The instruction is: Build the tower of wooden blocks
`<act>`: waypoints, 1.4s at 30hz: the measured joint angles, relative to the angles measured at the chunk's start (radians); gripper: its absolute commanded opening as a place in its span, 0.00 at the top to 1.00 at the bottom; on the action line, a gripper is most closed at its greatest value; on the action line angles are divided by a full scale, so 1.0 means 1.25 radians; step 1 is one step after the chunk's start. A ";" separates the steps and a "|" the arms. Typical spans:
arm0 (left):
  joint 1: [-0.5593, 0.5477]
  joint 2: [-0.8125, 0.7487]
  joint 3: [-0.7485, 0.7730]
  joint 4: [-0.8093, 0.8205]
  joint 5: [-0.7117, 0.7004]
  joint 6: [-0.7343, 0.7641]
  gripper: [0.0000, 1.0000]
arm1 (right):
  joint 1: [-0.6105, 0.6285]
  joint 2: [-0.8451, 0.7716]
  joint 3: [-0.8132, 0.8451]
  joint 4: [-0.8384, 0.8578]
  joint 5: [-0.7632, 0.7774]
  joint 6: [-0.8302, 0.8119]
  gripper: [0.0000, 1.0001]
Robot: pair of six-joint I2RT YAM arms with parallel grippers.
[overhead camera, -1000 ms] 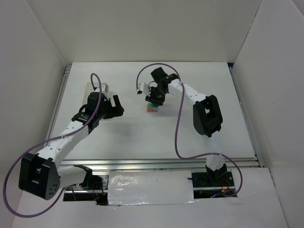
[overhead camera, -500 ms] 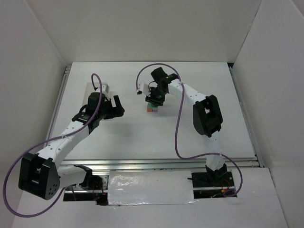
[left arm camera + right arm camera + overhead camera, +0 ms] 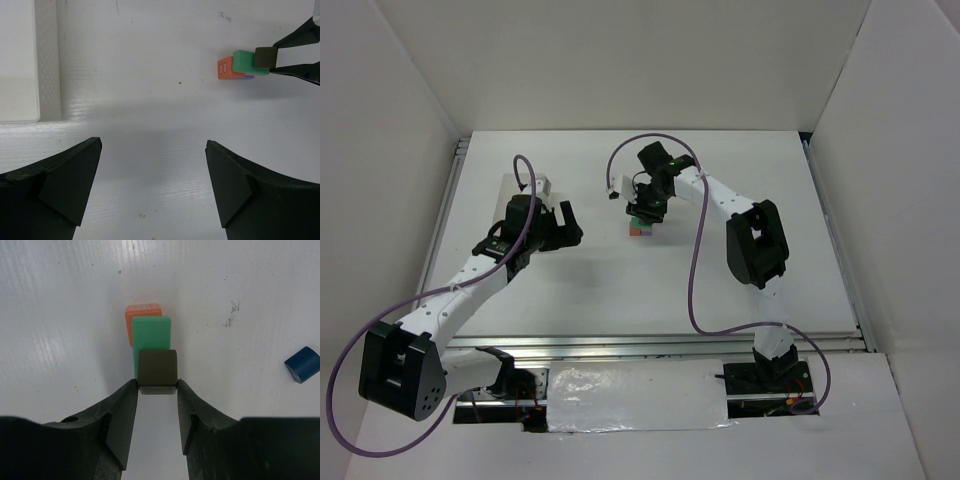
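Note:
The wood block tower (image 3: 640,229) stands at the table's middle back: an orange-red cube (image 3: 142,312), a green cube (image 3: 151,335) and a purple sliver (image 3: 245,77) beneath the green. My right gripper (image 3: 157,386) is shut on an olive-grey cube (image 3: 157,371) and holds it right over the near end of the green cube. Whether the two touch I cannot tell. It also shows in the left wrist view (image 3: 265,57). A dark blue cube (image 3: 302,364) lies loose to the right. My left gripper (image 3: 154,144) is open and empty, left of the tower (image 3: 570,225).
A white box (image 3: 20,60) sits at the left behind my left gripper, also seen from the top (image 3: 541,186). White walls enclose the table on three sides. A purple cable loops over each arm.
My left gripper has edged slightly to the right and toward the front. My right gripper and the olive-grey cube have stayed in place over the tower.

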 measured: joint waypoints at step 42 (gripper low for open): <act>-0.006 0.398 0.441 0.024 0.290 0.226 0.01 | -0.128 -0.508 -0.434 0.354 -0.107 0.315 0.00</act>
